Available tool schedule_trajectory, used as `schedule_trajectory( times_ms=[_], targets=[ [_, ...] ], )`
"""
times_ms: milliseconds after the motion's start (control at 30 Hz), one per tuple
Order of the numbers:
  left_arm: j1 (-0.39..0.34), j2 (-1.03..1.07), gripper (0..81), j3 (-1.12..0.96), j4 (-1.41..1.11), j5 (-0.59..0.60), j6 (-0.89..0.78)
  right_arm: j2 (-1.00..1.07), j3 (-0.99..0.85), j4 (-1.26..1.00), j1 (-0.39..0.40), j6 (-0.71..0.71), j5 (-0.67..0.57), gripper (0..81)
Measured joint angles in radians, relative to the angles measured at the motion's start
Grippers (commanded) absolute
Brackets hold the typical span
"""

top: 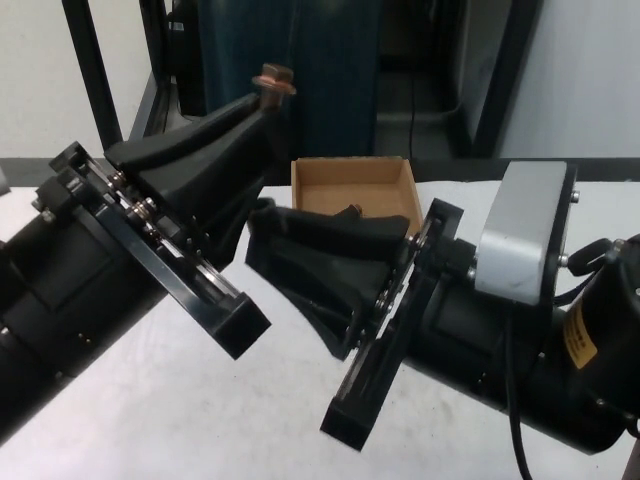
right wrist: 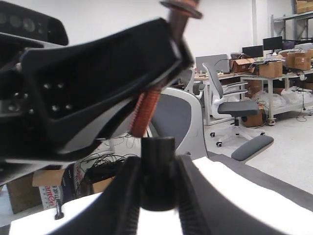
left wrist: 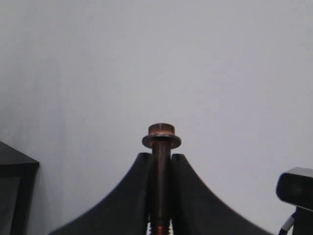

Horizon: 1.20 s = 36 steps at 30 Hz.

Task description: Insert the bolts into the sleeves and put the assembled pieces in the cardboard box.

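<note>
The cardboard box (top: 345, 187) is sitting at the far edge of the bench (top: 250, 420), near its middle. The left gripper (top: 264, 108) is holding the bolt (top: 272, 80) up high, left of the box. The right gripper (right wrist: 157, 164) is holding the sleeve (right wrist: 157, 174) just under the bolt's end, in front of the box.

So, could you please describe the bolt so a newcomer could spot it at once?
Start at the cardboard box at the far side of the bench, then look to the left gripper raised near it. Clamped in it, head up, is the bolt: copper-coloured, flanged head, threaded shank, unlike the plain black sleeve in the right gripper.
</note>
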Motion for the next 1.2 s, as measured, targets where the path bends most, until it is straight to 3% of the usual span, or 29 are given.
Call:
schedule_trajectory(
  times_ms=[733,1200],
  targets=[
    [0.0,0.005,0.8,0.0,-0.014,-0.013,0.047,0.0,0.003,0.022,0.035,0.0,-0.026,0.3],
    [0.0,0.005,0.8,-0.013,-0.006,0.002,-0.057,0.0,0.004,0.022,0.044,-0.063,0.042,0.3]
  ],
)
